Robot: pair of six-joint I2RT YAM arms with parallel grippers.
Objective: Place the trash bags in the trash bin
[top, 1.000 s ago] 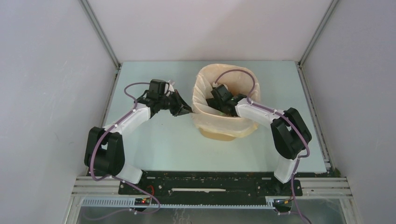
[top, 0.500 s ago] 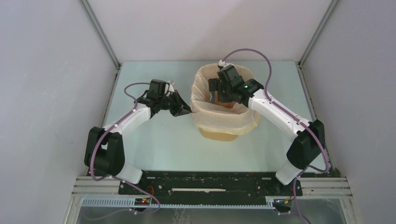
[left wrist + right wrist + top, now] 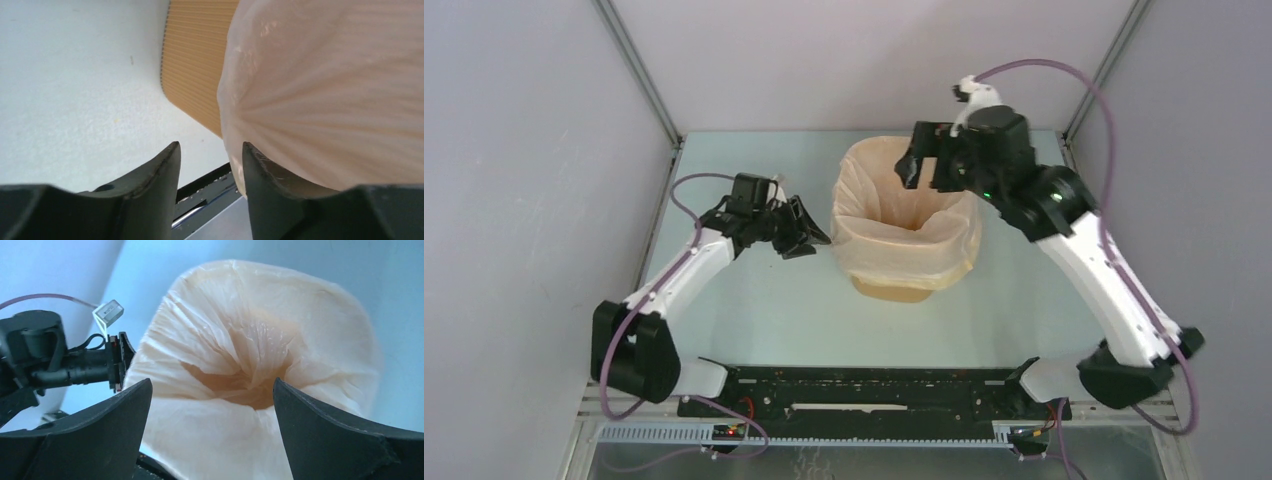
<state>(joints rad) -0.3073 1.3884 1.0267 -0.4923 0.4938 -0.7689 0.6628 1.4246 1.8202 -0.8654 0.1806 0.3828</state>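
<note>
The trash bag (image 3: 902, 232) lines the orange-yellow trash bin (image 3: 888, 290), its cream film folded out over the rim and hanging down the sides. In the right wrist view the bag (image 3: 250, 335) sags into the bin's mouth. My left gripper (image 3: 809, 235) is open just left of the bin. In the left wrist view, nothing lies between the jaws of that gripper (image 3: 210, 160), and the bag (image 3: 325, 100) bulges against the right finger, with the bin's slotted wall (image 3: 200, 60) behind. My right gripper (image 3: 927, 175) hangs open above the bin's far rim, holding nothing (image 3: 212, 390).
The bin stands mid-table on a pale green surface (image 3: 754, 300). Grey enclosure walls and metal corner posts (image 3: 639, 75) close in both sides and the back. The black base rail (image 3: 874, 390) runs along the near edge.
My right arm rose out of the bin and now hovers high over its far rim. My left gripper opened, let go of the bag's edge and drew slightly left.
</note>
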